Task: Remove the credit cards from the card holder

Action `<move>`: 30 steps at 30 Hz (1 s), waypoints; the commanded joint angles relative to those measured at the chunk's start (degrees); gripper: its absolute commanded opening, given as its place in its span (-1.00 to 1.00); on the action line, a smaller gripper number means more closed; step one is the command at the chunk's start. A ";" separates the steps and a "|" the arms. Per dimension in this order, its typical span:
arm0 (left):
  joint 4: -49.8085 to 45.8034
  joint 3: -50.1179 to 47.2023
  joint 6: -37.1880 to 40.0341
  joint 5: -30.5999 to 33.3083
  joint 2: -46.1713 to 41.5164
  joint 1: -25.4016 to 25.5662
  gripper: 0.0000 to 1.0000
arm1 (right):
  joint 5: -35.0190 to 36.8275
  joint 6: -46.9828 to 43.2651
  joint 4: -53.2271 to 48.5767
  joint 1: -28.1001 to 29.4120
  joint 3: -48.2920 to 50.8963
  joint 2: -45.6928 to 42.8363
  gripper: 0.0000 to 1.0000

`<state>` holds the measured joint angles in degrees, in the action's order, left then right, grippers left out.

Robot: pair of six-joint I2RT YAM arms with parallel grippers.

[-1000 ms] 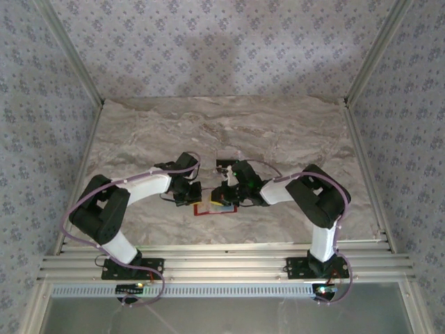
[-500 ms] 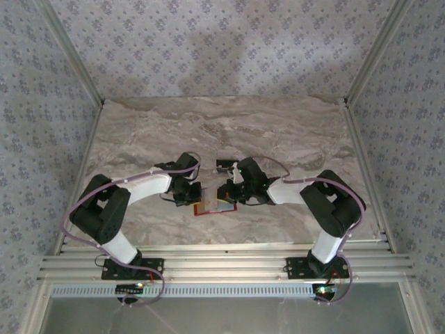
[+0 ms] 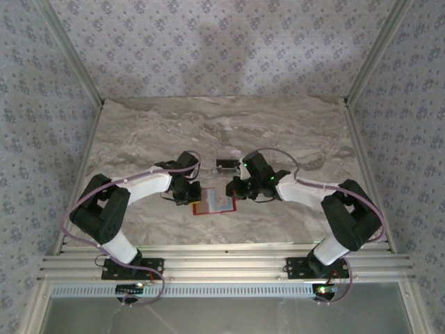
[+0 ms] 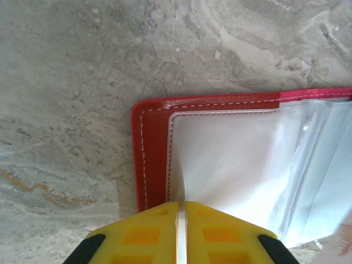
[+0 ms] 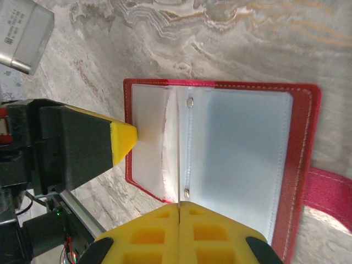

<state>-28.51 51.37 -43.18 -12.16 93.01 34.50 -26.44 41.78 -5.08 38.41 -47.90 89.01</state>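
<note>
The card holder (image 3: 207,208) lies open on the marble, red with pale clear pockets (image 5: 242,154). My left gripper (image 3: 194,194) sits at its left edge, the yellow fingers (image 4: 148,231) almost together on the pale left pocket (image 4: 231,154). My right gripper (image 5: 179,204) is shut on a thin leaf (image 5: 179,143) standing edge-on at the holder's spine; whether it holds a card I cannot tell. In the top view the right gripper (image 3: 236,188) is at the holder's right side. A small clear box, dark inside, stands on the table just beyond.
The holder's red snap tab (image 5: 330,192) sticks out to its right. Bare marble table (image 3: 292,132) stretches behind and to both sides. Patterned walls enclose the table, and a metal rail (image 3: 222,261) runs along the near edge.
The right arm's elbow has swung out to the right and its gripper has shifted a little right and back. More of the open holder shows. The left arm has stayed put.
</note>
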 commanded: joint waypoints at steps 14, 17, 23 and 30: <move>-1.21 0.85 1.50 6.10 -9.59 -0.35 -0.65 | 16.05 -52.40 -35.79 -0.85 -22.27 -1.42 -1.00; -1.00 -0.59 1.46 6.45 -10.93 -1.13 -0.64 | 22.96 -64.37 -39.40 0.50 -25.64 0.89 -1.00; -0.60 -2.98 1.37 7.38 -13.06 -2.49 -0.56 | 23.41 -82.04 -46.84 -0.36 -33.63 6.54 -1.00; -1.19 -4.57 1.58 8.38 -14.66 -3.15 -0.50 | 21.75 -92.97 -51.55 -2.46 -43.03 12.45 -1.00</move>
<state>-28.49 47.46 -42.46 -4.99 79.92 31.83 -4.69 -42.44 -51.70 36.86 -86.67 99.70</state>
